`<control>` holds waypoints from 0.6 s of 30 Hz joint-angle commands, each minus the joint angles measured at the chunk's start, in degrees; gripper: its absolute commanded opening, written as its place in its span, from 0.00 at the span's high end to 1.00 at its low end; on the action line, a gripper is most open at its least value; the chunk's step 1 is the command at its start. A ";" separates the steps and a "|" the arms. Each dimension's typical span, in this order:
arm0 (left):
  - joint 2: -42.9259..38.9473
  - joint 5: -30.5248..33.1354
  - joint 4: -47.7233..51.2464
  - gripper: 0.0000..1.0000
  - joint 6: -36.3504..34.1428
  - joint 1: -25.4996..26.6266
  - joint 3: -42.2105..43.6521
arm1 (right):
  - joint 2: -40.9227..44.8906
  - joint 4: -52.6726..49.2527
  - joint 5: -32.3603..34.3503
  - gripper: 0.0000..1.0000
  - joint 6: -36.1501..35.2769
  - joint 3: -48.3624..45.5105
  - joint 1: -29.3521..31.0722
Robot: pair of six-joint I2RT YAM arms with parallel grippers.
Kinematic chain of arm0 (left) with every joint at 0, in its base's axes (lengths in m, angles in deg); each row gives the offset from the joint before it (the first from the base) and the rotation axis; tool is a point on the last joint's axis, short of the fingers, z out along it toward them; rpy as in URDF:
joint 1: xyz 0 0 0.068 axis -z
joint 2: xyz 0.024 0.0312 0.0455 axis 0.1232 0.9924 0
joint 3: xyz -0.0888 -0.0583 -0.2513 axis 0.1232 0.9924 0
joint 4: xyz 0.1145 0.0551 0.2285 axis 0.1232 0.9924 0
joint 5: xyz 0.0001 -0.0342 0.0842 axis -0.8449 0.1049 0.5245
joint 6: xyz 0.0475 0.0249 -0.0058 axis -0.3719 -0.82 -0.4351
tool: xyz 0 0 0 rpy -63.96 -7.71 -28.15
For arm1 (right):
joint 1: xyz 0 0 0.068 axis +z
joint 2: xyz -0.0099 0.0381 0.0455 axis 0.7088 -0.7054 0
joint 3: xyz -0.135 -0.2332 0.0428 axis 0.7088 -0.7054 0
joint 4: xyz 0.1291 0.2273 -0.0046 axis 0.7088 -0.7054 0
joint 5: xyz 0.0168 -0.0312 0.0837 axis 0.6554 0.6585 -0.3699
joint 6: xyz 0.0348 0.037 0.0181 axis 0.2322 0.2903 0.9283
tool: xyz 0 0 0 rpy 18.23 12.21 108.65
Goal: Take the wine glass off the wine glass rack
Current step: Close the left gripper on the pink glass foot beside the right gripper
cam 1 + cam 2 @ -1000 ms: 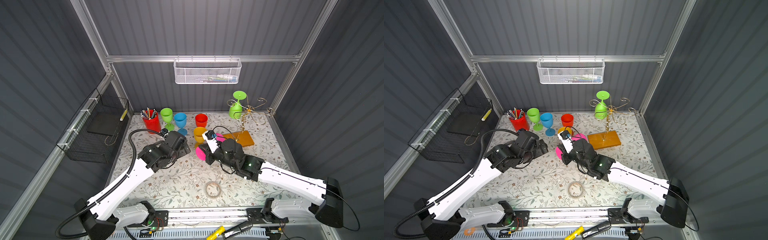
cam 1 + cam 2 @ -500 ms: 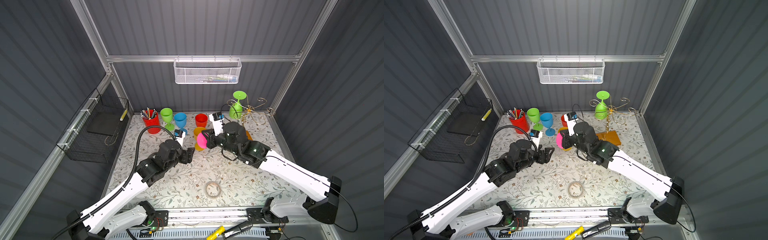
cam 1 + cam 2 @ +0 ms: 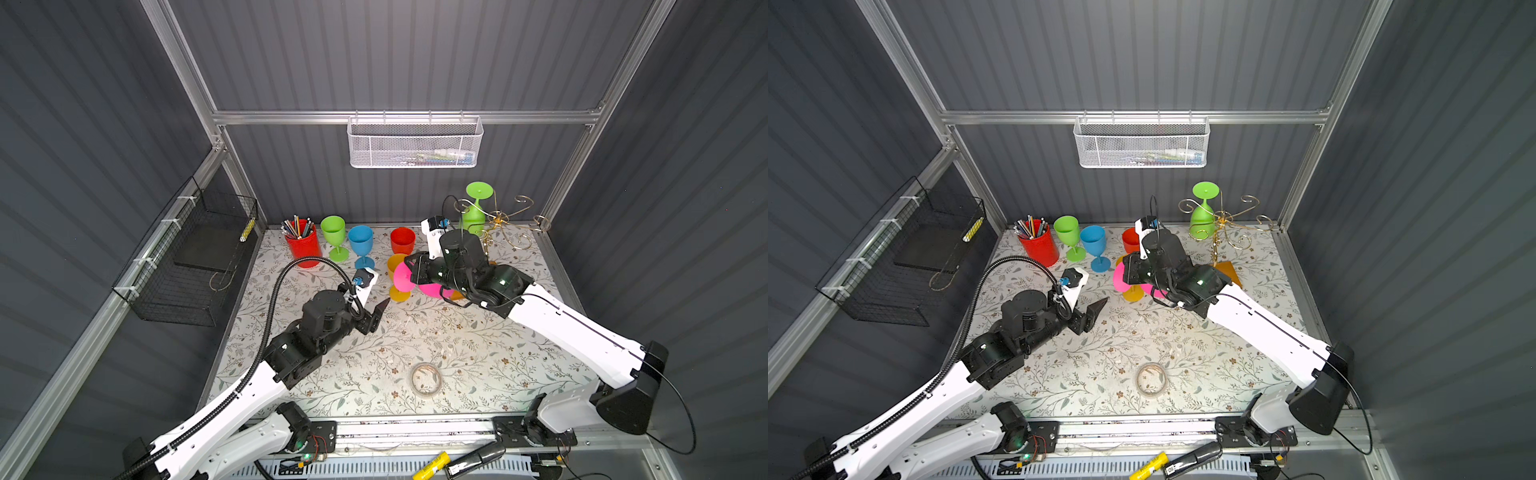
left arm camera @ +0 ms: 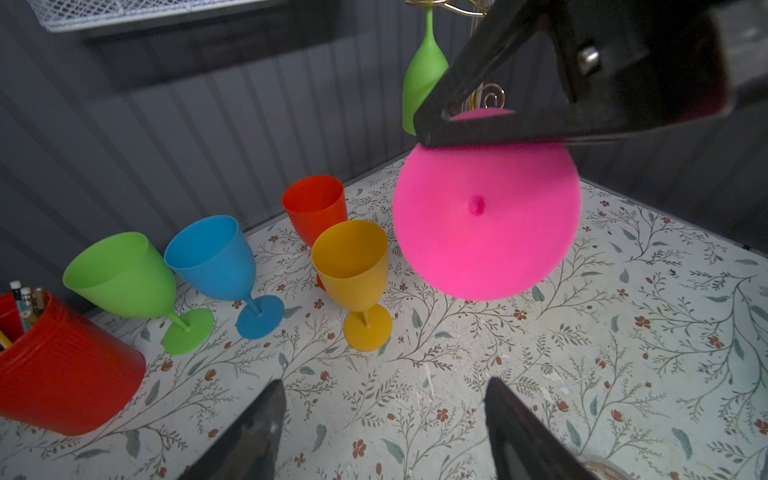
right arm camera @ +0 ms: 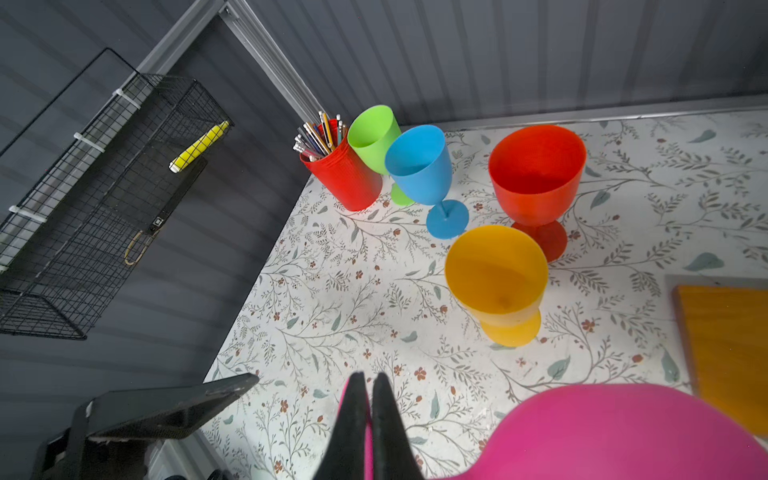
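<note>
Right hand (image 5: pixel 368 381) grips wine glass (image 4: pixel 486 216) horizontally, foot leftward

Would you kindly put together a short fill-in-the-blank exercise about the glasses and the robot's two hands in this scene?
1. The wine glass gripped by the right hand is ____ in colour.
2. The hanging glass, upside down on the wine glass rack, is ____ in colour.
3. The left hand is ____ and holds nothing.
4. The pencils stand in a ____ cup.

Missing words: pink; green; open; red.
</note>
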 commanded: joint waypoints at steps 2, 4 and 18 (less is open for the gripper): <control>0.41 -2.46 -7.32 0.27 -8.16 0.31 1.00 | 0.23 -1.35 -2.69 1.00 3.31 2.52 -1.14; 1.24 -3.04 -8.05 0.28 -10.56 0.44 0.49 | 0.11 -1.24 -3.92 1.00 4.54 2.44 -2.05; 5.69 -2.69 -11.89 0.33 -27.06 3.60 -2.39 | 0.57 1.93 -9.54 1.00 13.64 -0.26 -6.30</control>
